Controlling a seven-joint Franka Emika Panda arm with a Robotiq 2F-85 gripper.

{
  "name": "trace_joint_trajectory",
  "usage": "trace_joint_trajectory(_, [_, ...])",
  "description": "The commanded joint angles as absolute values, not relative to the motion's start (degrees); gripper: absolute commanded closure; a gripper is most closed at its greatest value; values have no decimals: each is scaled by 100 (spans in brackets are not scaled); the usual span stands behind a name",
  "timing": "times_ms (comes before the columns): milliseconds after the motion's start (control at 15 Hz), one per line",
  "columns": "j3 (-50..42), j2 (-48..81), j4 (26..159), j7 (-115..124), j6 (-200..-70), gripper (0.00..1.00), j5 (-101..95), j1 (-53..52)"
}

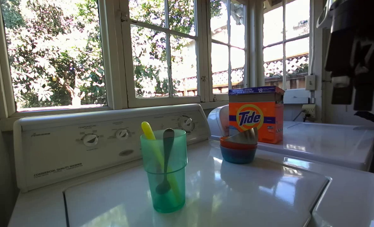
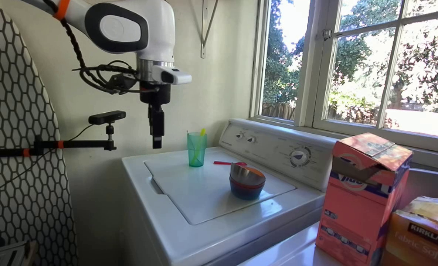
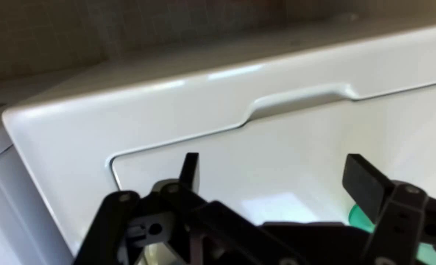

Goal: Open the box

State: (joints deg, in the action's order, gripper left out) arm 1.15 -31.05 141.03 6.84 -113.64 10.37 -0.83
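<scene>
Can see the box (image 1: 256,110) in both exterior views, upright on the white machine (image 1: 329,134) next to the washer (image 2: 178,221), well apart from the gripper (image 3: 273,163). In an exterior view, find it low on the right, against the gripper high on the left, with the cup (image 2: 196,151) and the stacked bowls (image 2: 247,186) between them as seen from there. Also see a brown strip bared across its front, right under the flap (image 2: 376,147); cannot tell how loose along the other edges. Just beside it, note the Kirkland carton (image 2: 422,240); cannot tell whether touching.

As for the gripper, hangs pointing down, higher than the washer top. Has both fingers (image 3: 365,184) spread wide, with the tips well apart; through the gap, can see the white lid (image 3: 295,140). Holds nothing and touches nothing. In the wrist view, can make out some green of the cup behind one of the fingers, mostly hidden; cannot judge the true spacing between the two.
</scene>
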Motion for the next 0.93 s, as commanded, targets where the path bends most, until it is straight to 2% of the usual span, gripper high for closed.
trace_joint_trajectory(0, [402,-2674,13665,1215,-12100,0,271,299])
trace_joint_trajectory(400, [705,-1874,12708,2022,-13070,0,-1718,944])
trace_joint_trajectory(867, [849,-452,10641,2844,-12127,0,-4568,1055])
